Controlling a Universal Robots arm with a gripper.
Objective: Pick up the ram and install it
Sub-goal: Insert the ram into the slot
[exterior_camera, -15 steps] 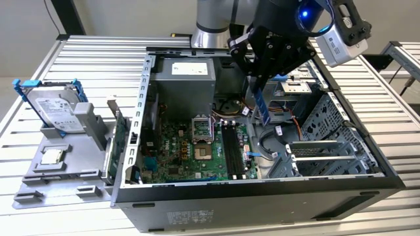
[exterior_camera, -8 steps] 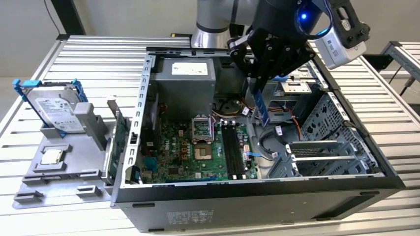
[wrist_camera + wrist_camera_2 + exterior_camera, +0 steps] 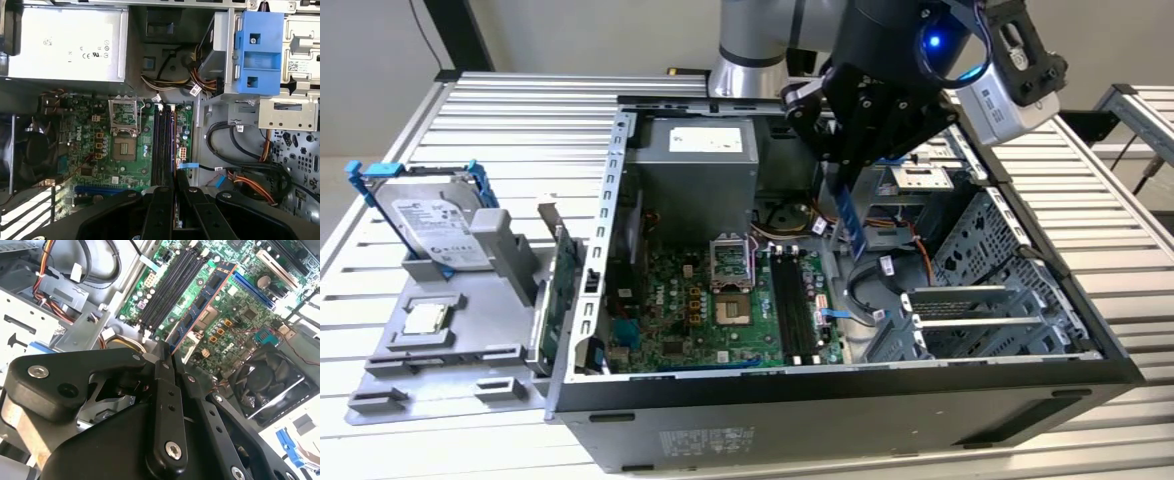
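Single arm [image 3: 750,40] enters from the top of the exterior view, its wrist bent so that the gripper [image 3: 838,168] points steeply downward. The black fingers [image 3: 165,390] are drawn together to a narrow tip in both wrist views and pinch the ram [image 3: 202,307] by one end. The ram hangs lengthwise below the fingertips.

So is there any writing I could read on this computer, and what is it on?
"DELL" can be read on the green motherboard, and a CE mark on the power supply label.
On the power supply label: other print too small.
On the hard drive label: too small.
On the white sticker beside the blue bracket: too small.
On the ram: nothing legible.
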